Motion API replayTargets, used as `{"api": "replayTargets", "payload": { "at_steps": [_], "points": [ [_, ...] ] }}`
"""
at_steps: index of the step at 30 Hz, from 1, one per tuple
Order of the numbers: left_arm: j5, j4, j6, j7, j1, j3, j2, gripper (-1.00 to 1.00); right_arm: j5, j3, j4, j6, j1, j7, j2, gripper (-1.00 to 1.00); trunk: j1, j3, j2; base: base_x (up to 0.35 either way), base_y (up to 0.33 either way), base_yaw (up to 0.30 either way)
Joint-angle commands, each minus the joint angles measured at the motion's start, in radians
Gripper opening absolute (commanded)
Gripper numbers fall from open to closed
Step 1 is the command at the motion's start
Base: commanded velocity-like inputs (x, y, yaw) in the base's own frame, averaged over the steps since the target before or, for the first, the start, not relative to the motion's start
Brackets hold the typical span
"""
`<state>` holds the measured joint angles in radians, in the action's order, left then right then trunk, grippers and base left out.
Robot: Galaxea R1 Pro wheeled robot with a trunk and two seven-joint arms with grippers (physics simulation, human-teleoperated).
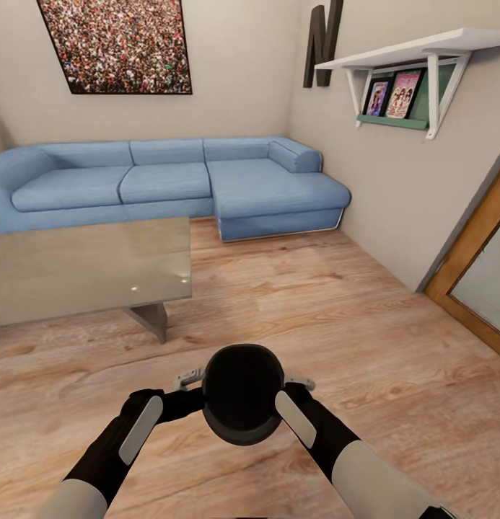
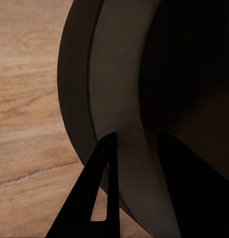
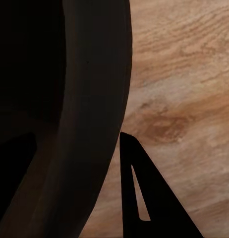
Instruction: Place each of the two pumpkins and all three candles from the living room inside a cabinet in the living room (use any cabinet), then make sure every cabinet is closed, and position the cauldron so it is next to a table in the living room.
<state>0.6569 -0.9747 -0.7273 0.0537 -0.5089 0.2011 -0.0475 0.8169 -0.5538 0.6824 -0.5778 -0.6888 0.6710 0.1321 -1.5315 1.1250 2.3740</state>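
Wood-plank floor (image 1: 300, 288) runs across the living rm, w/ a blue sectional sofa (image 1: 170, 180) along the back wall, a crowd-photo picture (image 1: 116, 45) above it and a white wall shelf (image 1: 415, 61) w/ framed pics at right. Low glossy grey-beige table (image 1: 84, 267) sits ahead-left of the arms.

Both arms reach fwd and bend inward, forearms converging low in the head view. Left gripper (image 1: 195, 395) and right gripper (image 1: 287, 389) meet the black cauldron (image 1: 243, 402) from opposite sides, at its rim; the pot hangs between them above the floor, mouth up, well short of the table.

Left wrist view: cauldron (image 2: 119, 99) rim passes betw. the two dark fingers (image 2: 92, 198), one outside the wall, one inside the mouth — clamped on the rim. Floor planks lie beyond the outer finger.

Right wrist view: same story; outer finger (image 3: 144, 198) sits just beside the pot's outer wall (image 3: 94, 99), inner one is lost in the dark interior. Looks pinched on the rim, though contact on the inner side is too dark to confirm.
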Motion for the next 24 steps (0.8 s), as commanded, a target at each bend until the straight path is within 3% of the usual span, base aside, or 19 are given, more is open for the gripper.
{"api": "replayTargets", "payload": {
  "at_steps": [1, 8, 24],
  "points": [
    [-0.023, 0.001, -0.004, 0.008, -0.001, 0.003, -0.002, -1.0, 0.027, -0.015, 0.011, 0.012, -0.001, 0.009, 0.0, -1.0, 0.0, 0.001, 0.0, 0.0, 0.167, 0.0],
    [-0.023, 0.001, -0.004, 0.008, -0.001, 0.003, -0.003, -1.0, 0.027, -0.015, 0.011, 0.012, -0.001, 0.009, 0.0, -1.0, 0.0, 0.001, 0.0, 0.0, 0.167, 0.04],
    [-0.023, 0.001, -0.004, 0.008, -0.001, 0.003, -0.002, -1.0, 0.027, -0.015, 0.011, 0.012, -0.001, 0.009, 0.0, -1.0, 0.0, 0.001, 0.0, 0.029, 0.159, 0.259]
  ]
}}
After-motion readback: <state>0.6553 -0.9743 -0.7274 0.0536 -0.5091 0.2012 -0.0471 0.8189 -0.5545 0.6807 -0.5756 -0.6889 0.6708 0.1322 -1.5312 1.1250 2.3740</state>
